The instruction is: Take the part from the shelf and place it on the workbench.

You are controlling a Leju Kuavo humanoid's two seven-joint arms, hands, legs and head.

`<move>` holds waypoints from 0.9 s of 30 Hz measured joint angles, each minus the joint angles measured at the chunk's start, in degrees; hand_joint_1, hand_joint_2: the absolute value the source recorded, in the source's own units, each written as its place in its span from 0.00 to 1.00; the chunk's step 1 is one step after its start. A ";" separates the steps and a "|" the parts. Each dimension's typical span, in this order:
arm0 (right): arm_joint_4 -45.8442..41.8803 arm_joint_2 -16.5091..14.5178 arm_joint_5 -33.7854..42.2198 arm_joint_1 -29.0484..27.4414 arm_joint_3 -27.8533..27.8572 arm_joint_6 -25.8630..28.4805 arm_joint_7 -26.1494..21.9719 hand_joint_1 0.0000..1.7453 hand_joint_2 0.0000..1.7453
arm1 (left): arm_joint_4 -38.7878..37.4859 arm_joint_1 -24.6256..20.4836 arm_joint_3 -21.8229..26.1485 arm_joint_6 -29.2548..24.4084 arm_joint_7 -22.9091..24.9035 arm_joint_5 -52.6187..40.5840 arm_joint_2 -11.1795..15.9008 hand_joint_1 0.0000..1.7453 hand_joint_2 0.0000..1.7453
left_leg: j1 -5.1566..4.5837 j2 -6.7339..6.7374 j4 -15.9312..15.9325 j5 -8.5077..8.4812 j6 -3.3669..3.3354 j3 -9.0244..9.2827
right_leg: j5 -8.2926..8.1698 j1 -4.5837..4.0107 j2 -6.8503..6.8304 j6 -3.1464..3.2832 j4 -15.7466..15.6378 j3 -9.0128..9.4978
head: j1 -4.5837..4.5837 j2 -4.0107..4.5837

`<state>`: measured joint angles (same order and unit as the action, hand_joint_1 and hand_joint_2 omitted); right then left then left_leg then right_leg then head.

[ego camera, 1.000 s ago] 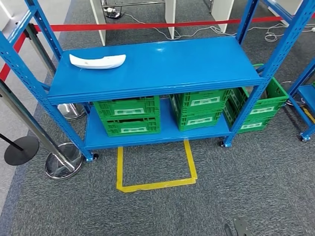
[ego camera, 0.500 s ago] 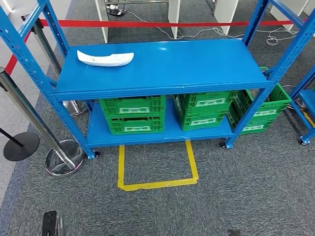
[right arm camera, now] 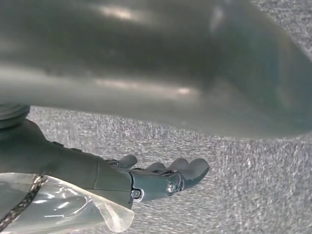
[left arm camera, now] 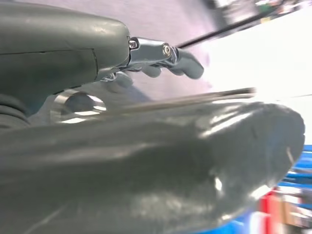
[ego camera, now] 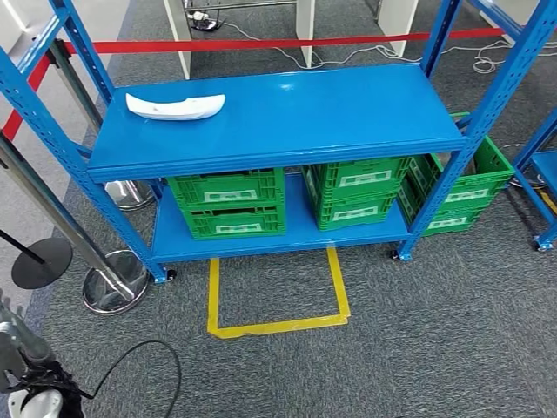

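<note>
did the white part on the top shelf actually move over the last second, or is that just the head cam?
No. The white part keeps its spot near the left end of the blue shelf, beside the same upright. The whole picture shifted together, so the camera moved.

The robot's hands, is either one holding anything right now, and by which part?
Nothing is held. The left hand and right hand are empty; the white part lies untouched on the shelf.

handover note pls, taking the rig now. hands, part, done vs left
Left hand: holds nothing, fingers extended.
Right hand: holds nothing, fingers extended, hanging over the carpet.
White part: lies at the left end of the blue shelf's top level, untouched.
Done: nothing yet; the robot faces the shelf from behind the yellow floor marking.
Left: step in, grasp the part, carry it to the workbench.
</note>
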<state>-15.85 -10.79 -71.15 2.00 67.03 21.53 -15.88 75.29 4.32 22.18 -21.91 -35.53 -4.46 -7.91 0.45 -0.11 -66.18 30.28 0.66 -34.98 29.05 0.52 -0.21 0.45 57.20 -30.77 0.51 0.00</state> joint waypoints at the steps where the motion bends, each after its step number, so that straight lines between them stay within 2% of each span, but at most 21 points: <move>1: 0.15 -0.01 -0.09 0.08 0.32 -0.07 0.04 0.00 0.00 | 1.87 0.00 -0.66 0.07 -0.21 0.67 0.45 0.00 0.00 | -0.08 -0.01 3.69 -1.55 -0.20 1.61 | 0.08 -0.11 0.06 -0.15 0.10 0.00 | -0.01 0.00; 3: 0.35 -0.01 -0.37 0.18 0.88 -0.28 0.20 0.00 0.00 | 5.97 -0.12 -2.23 0.29 0.05 1.41 1.82 0.00 0.00 | -0.25 -0.02 7.52 -2.24 -0.69 3.12 | 0.09 -0.31 0.12 -0.62 0.26 -0.33 | -0.04 0.00; 5: 0.50 -0.01 -0.81 0.22 1.28 -0.59 0.64 0.00 0.00 | 9.85 -0.24 -3.97 1.00 0.60 1.45 3.43 0.00 0.00 | -0.24 -0.02 8.11 -2.06 -1.24 3.11 | 0.01 -0.38 0.10 -1.24 0.25 -0.63 | -0.07 0.00; 7: 0.60 0.01 -1.30 0.23 1.47 -0.89 1.11 0.00 0.00 | 13.44 -0.68 -5.81 2.13 1.07 1.14 5.07 0.00 0.00 | 0.00 0.00 8.49 -2.36 -1.90 3.14 | 1.04 -0.35 0.12 -1.81 1.51 -1.39 | -0.16 0.00; 8: 0.64 0.02 -1.52 0.27 1.51 -1.05 1.26 0.00 0.00 | 15.03 -1.11 -6.81 2.75 1.33 0.85 5.98 0.00 0.00 | 0.12 0.03 8.68 -2.49 -2.21 3.18 | 2.39 -0.32 0.15 -2.03 3.76 -2.50 | -0.25 0.00; 10: 0.72 0.04 -1.99 0.36 1.57 -1.35 1.39 0.00 0.00 | 17.42 -2.24 -8.81 3.92 1.84 0.04 7.63 0.00 0.00 | 0.07 0.07 8.68 -2.53 -2.50 3.11 | 5.94 -0.24 0.16 -2.34 11.36 -6.15 | -0.40 0.00; 11: 0.79 0.05 -2.20 0.38 1.58 -1.48 1.52 0.00 0.00 | 18.28 -2.88 -9.81 4.45 2.16 -0.52 8.40 0.00 0.00 | 0.04 0.08 8.67 -2.53 -2.53 3.09 | 7.10 -0.21 0.16 -2.45 14.87 -7.87 | -0.39 0.00; 12: 0.85 0.06 -2.42 0.39 1.58 -1.58 1.66 0.00 0.00 | 18.95 -3.56 -10.78 4.97 2.49 -1.18 9.11 0.00 0.00 | 0.02 0.09 8.65 -2.53 -2.55 3.09 | 7.28 -0.19 0.16 -2.53 16.74 -8.85 | -0.40 0.00; 13: 0.90 0.09 -2.62 0.40 1.57 -1.67 1.80 0.00 0.00 | 19.51 -4.32 -11.81 5.54 2.99 -1.98 9.88 0.00 0.00 | 0.01 0.07 8.64 -2.53 -2.54 3.13 | 6.33 -0.17 0.15 -2.53 16.38 -8.74 | -0.42 0.00; 14: 0.93 0.14 -2.82 0.44 1.57 -1.75 1.93 0.00 0.00 | 19.89 -5.18 -12.84 6.11 3.56 -2.82 10.68 0.00 0.00 | 0.02 0.04 8.62 -2.51 -2.51 3.22 | 4.40 -0.13 0.14 -2.44 13.60 -7.45 | -0.41 0.00; 16: 0.96 0.30 -3.12 0.66 1.57 -1.92 2.01 0.00 0.00 | 20.46 -6.95 -14.92 7.07 4.82 -4.57 12.23 0.00 0.00 | -0.12 0.00 8.49 -2.38 -2.23 3.34 | 0.67 -0.11 0.09 -2.15 5.57 -3.53 | -0.43 0.00; 17: 0.98 0.35 -3.26 0.83 1.56 -1.99 2.00 0.00 0.00 | 20.61 -7.80 -15.90 7.46 5.49 -5.60 12.96 0.00 0.00 | -0.23 0.00 8.37 -2.35 -1.97 3.27 | -0.25 -0.14 0.10 -1.94 2.54 -1.98 | -0.39 0.00; 18: 1.03 0.39 -3.38 0.95 1.55 -2.09 1.99 0.00 0.00 | 20.71 -8.62 -16.90 7.79 6.27 -6.95 13.77 0.00 0.00 | -0.34 0.01 8.27 -2.37 -1.66 3.13 | -0.45 -0.20 0.14 -1.77 1.00 -1.22 | -0.37 0.00; 21: 1.19 0.54 -3.75 1.00 1.55 -2.45 1.98 0.00 0.00 | 20.66 -11.18 -20.20 8.48 9.46 -13.26 16.56 0.00 0.00 | -0.28 0.03 8.08 -2.37 -0.80 2.78 | -0.46 -0.21 0.24 -0.96 0.35 -1.09 | -0.37 0.00; 22: 1.23 0.58 -3.89 1.02 1.56 -2.61 1.97 0.00 0.00 | 20.47 -12.19 -21.41 8.75 10.74 -16.04 17.58 0.00 0.00 | -0.21 0.03 7.33 -1.72 -0.51 2.45 | -0.59 -0.12 0.22 -0.59 0.21 -1.09 | -0.28 0.00; 24: 1.32 0.60 -4.15 1.16 1.56 -2.99 1.96 0.00 0.00 | 19.50 -14.49 -23.89 10.18 13.46 -21.62 19.86 0.00 0.00 | -0.08 0.02 2.52 1.19 0.08 0.36 | -0.76 0.04 0.16 -0.04 0.04 -1.06 | -0.12 0.01; 26: 1.38 0.62 -4.26 1.25 1.55 -3.32 1.95 0.00 0.00 | 17.81 -16.39 -26.55 12.13 15.43 -25.35 21.92 0.00 0.00 | 0.01 0.02 -5.09 4.41 0.47 -3.04 | -0.73 0.03 0.15 0.15 0.06 -1.10 | -0.02 0.01; 27: 1.40 0.63 -4.28 1.25 1.55 -3.44 1.93 0.00 0.00 | 16.94 -17.00 -27.77 12.76 16.00 -26.26 22.73 0.00 0.00 | 0.05 0.02 -7.52 4.89 0.56 -4.15 | -0.71 0.02 0.20 0.19 0.08 -1.09 | -0.03 0.01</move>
<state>-14.44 -10.15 -75.43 3.25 68.59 18.10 -13.94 92.23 -12.68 -5.60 -9.15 -19.53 -30.72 14.82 0.50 -0.08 -73.71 35.17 1.22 -39.14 28.34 0.54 -0.01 0.63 57.27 -31.86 0.48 0.01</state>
